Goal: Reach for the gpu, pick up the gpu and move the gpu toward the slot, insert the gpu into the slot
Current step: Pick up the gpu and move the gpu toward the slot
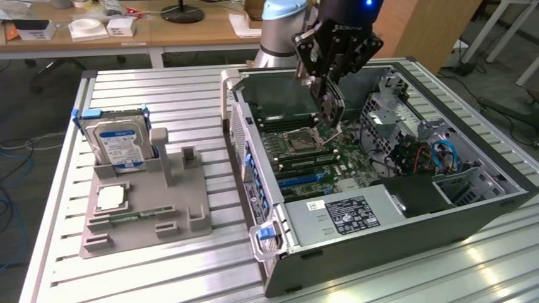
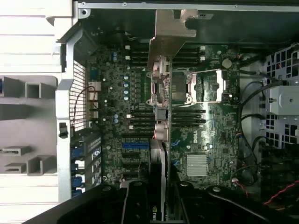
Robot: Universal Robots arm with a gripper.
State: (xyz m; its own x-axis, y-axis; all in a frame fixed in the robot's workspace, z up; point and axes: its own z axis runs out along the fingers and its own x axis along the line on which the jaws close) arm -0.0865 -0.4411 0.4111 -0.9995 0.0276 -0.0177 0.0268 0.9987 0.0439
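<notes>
One slot [image 1: 302, 180] (blue strip) at exterior view's centre, bare. Right of it and higher, gpu [image 1: 332, 110] hangs edge-on over socket [image 1: 302, 140], pinched in narrow-set gripper [image 1: 327, 85]. Judged: carry slow, square gpu edge along slot, grip firm, no tilt, stay above board until lined up.

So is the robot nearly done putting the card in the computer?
About halfway. Done: the pick-up, since the gripper is shut on the gpu. In hand: the card hangs in the air above the motherboard inside the open computer case. Left: the blue slot is bare, so the card is not plugged in yet.
</notes>
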